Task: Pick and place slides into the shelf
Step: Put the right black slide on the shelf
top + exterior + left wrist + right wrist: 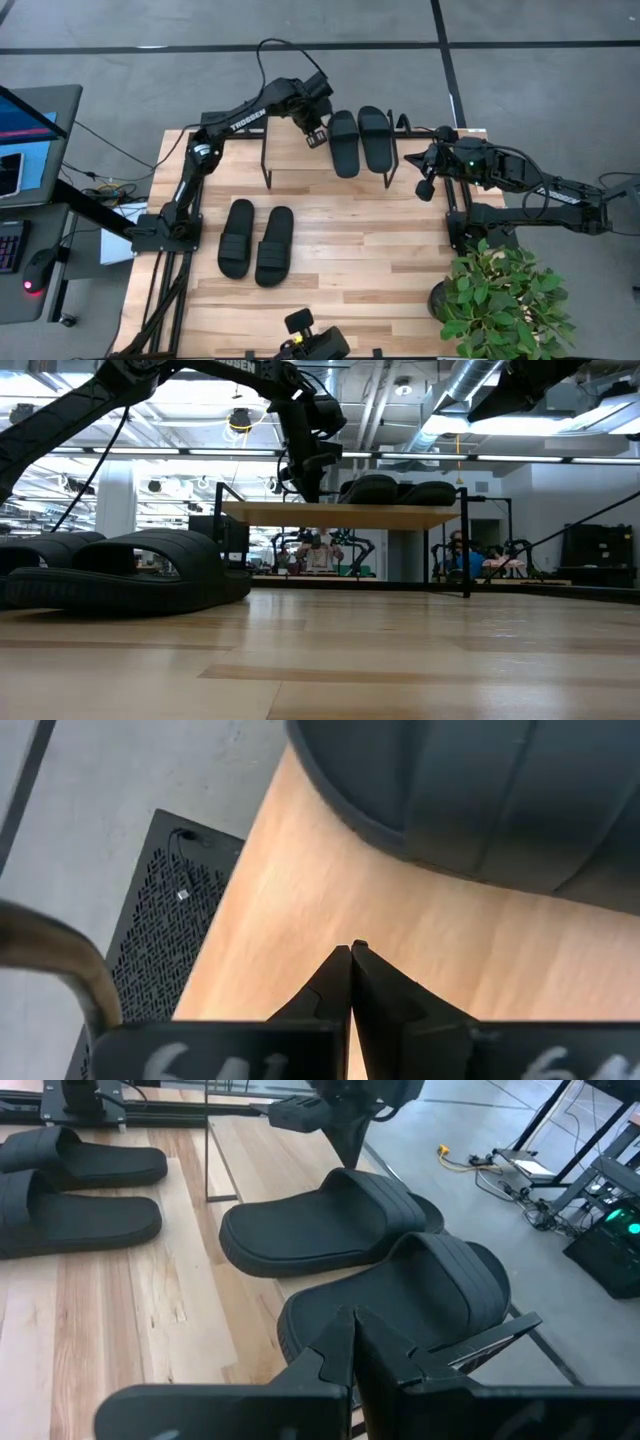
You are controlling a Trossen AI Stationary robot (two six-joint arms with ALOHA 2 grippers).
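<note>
Two black slides lie side by side, soles down, on the light wood top of the shelf at the table's far side; in the low view they are slides on the shelf. Two more slides lie on the tabletop, nearer and to the left. My left gripper is shut, pointing steeply down over the shelf top just left of the nearer slide. My right gripper is shut, waiting by the shelf's right end.
A potted plant stands at the table's near right corner. A camera mount sits at the near edge. A monitor and cables are off the left side. Bare tabletop lies right of the two loose slides.
</note>
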